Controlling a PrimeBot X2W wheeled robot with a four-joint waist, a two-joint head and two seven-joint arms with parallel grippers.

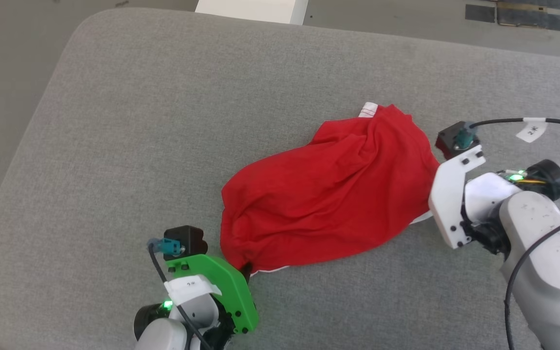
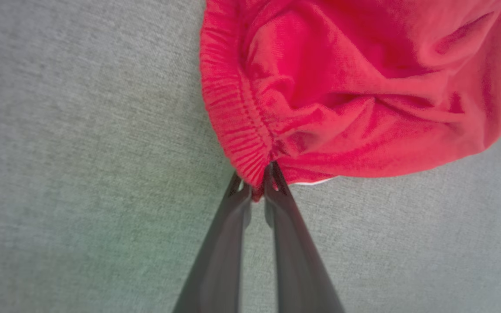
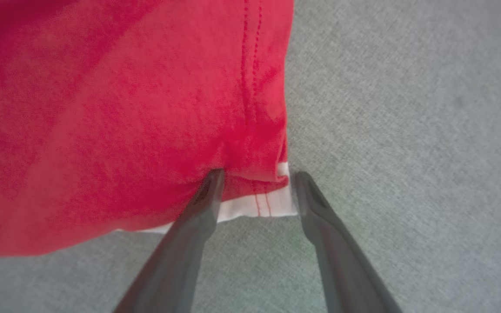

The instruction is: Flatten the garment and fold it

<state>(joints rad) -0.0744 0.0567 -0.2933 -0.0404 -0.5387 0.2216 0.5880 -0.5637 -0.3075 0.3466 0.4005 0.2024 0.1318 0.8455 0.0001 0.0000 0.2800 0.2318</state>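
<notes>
Overhead first, from the head: takes in the whole of the red shorts (image 1: 328,199), rumpled into a long lump slanting across a grey woven pad (image 1: 163,121) with rounded corners. Catches a white-trimmed corner at the far end and a thin white edge along the near side. Shows a green wrist mount (image 1: 221,287) at the near-left end of the cloth and a white wrist mount (image 1: 450,204) against its right end, with the fingers mostly hidden beneath both.

Next, along the left wrist: brings out what the head misses, a ribbed, gathered elastic waistband curving down to a corner. Finds the left gripper (image 2: 257,184) clamped on that corner, tips nearly touching, red cloth squeezed between them, the rest bunched above and to the right.

Lastly, along the right wrist: picks up smooth knit and a double row of red stitching running down to a white hem band. Has the right gripper (image 3: 257,178) spread apart astride the hem corner, one tip pressed into the red fold, the other just beside the white edge, not pinching it
</notes>
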